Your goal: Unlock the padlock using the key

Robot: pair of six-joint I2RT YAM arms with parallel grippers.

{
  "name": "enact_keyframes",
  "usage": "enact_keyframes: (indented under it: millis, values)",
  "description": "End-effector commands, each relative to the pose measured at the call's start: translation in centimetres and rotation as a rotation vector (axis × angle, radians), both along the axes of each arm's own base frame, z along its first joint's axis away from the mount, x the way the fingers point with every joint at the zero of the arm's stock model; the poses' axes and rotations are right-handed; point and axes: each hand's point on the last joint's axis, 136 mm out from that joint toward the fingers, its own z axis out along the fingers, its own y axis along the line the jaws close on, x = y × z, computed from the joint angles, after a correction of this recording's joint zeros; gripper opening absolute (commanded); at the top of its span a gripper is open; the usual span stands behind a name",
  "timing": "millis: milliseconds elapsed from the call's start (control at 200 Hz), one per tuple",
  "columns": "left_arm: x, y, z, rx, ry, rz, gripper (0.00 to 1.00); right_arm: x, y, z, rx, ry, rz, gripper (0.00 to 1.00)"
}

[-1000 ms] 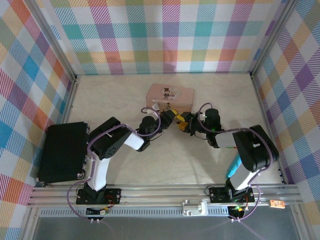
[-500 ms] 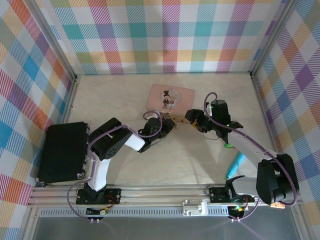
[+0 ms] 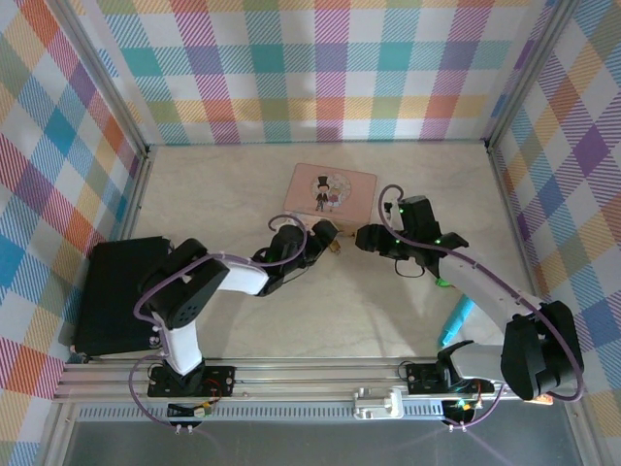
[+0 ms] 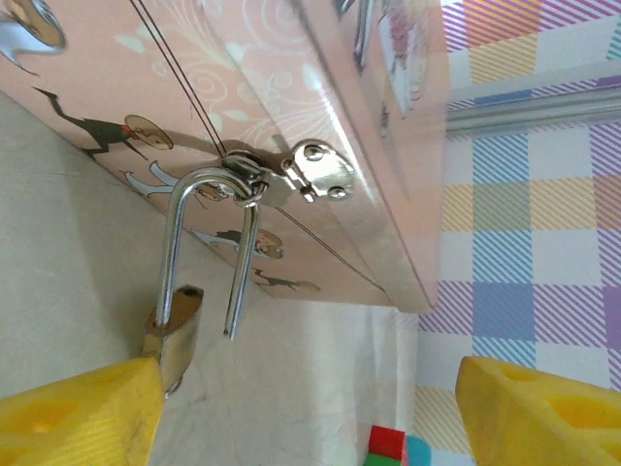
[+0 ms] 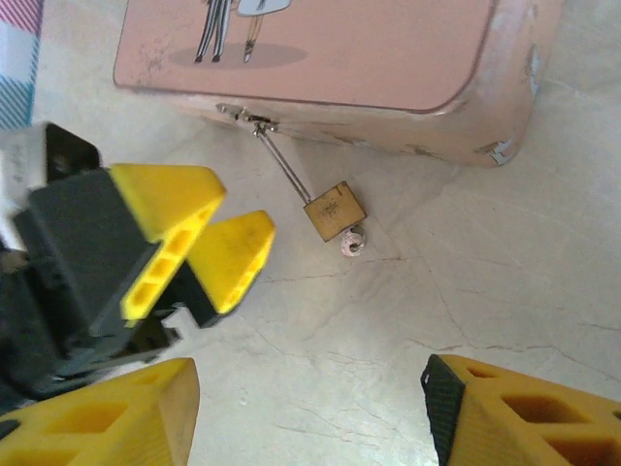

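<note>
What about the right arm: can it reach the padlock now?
Likely yes: the padlock hangs from the pink tin's front hasp, ahead of the right gripper, jaws open; the left gripper sits aside.

Pink cartoon-couple tin (image 3: 333,187) lies flat, centre, toward counter (image 3: 369,311) far edge. Black case (image 3: 121,294) against left edge, near corner.

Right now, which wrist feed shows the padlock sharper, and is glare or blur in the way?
Right wrist: the padlock is sharp and evenly lit. Left wrist: its shackle glints but reads crisp; a blurred yellow fingertip covers part of the body.
</note>
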Motion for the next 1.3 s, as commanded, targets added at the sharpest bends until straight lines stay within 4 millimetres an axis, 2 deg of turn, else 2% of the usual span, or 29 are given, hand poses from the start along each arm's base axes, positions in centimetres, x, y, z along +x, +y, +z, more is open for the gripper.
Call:
enact_keyframes:
  millis: [0,150,275,385,530,645,740,890,1010,1295]
  values:
    - [-0.2,3.0,-0.2,0.05,0.029,0.044,0.78,0.2,1.2,0.5,-0.123,-0.095,0.095,0.62]
    - [0.1,6.0,0.9,0.096,0.027,0.067,0.79,0.0,3.9,-1.6,-0.259,-0.098,0.198,0.59]
    - [0.7,8.6,1.3,0.115,0.032,0.097,0.79,0.7,6.1,-3.3,-0.447,-0.127,0.278,0.58]
    - [1.4,10.5,1.6,0.107,0.033,0.119,0.79,1.6,7.1,-5.4,-0.631,-0.112,0.315,0.57]
    - [1.7,11.8,1.7,0.1,0.035,0.133,0.79,3.0,8.0,-7.3,-0.797,-0.112,0.32,0.56]
    - [1.8,12.7,1.7,0.104,0.031,0.151,0.79,4.0,7.8,-8.3,-0.88,-0.103,0.3,0.54]
    - [1.6,13.7,1.6,0.107,0.037,0.174,0.79,4.3,7.7,-9.0,-0.909,-0.093,0.302,0.47]
    - [1.6,14.9,1.4,0.117,0.049,0.196,0.79,4.5,7.7,-10.2,-0.936,-0.089,0.305,0.46]
    - [1.8,14.9,1.6,0.108,0.044,0.193,0.79,5.0,7.5,-10.8,-0.97,-0.09,0.301,0.45]
    - [1.2,14.9,2.0,0.115,0.029,0.173,0.79,4.5,7.5,-12.2,-0.979,-0.077,0.315,0.4]
